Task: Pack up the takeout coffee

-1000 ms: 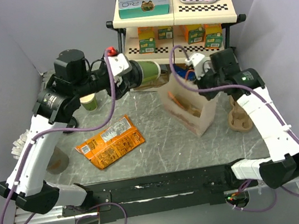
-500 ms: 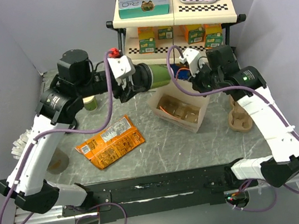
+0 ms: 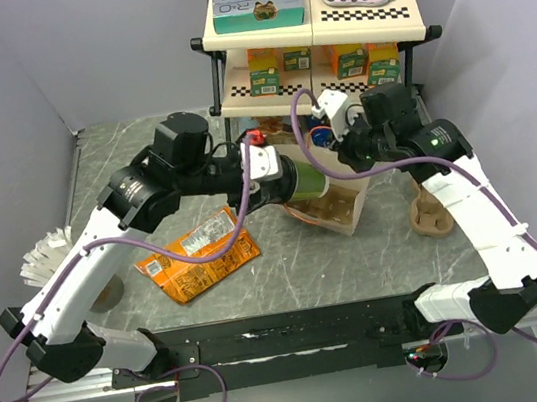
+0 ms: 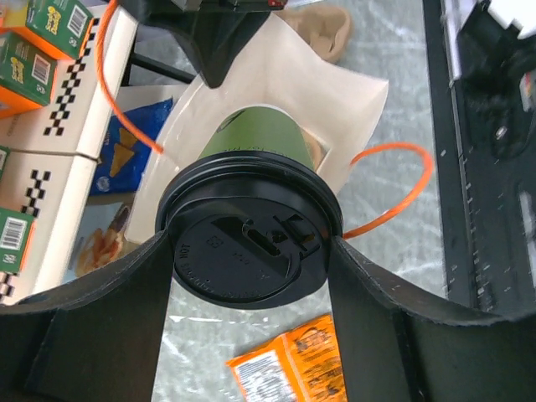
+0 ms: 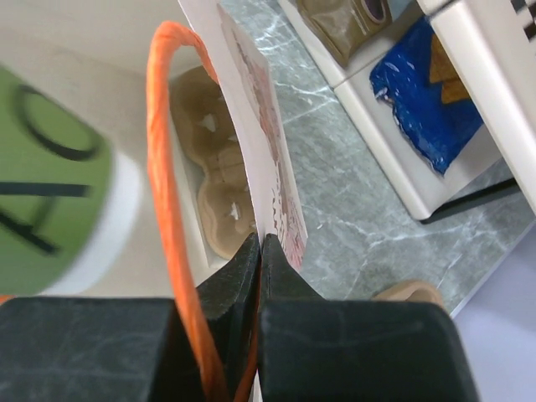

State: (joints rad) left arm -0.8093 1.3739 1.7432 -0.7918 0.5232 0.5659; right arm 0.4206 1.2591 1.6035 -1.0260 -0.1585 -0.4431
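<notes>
While my left gripper (image 4: 251,251) clasps the takeout coffee (image 3: 310,179) by its lid, it lies horizontal, base pointing frame-right into the paper bag (image 3: 342,208) my right gripper (image 5: 260,251) pinches.

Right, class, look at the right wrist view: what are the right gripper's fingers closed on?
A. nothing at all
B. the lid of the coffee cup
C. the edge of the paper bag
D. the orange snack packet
C: the right gripper pinches the wall of the paper bag beside its orange handle, while the takeout coffee sits in the left gripper.
</notes>
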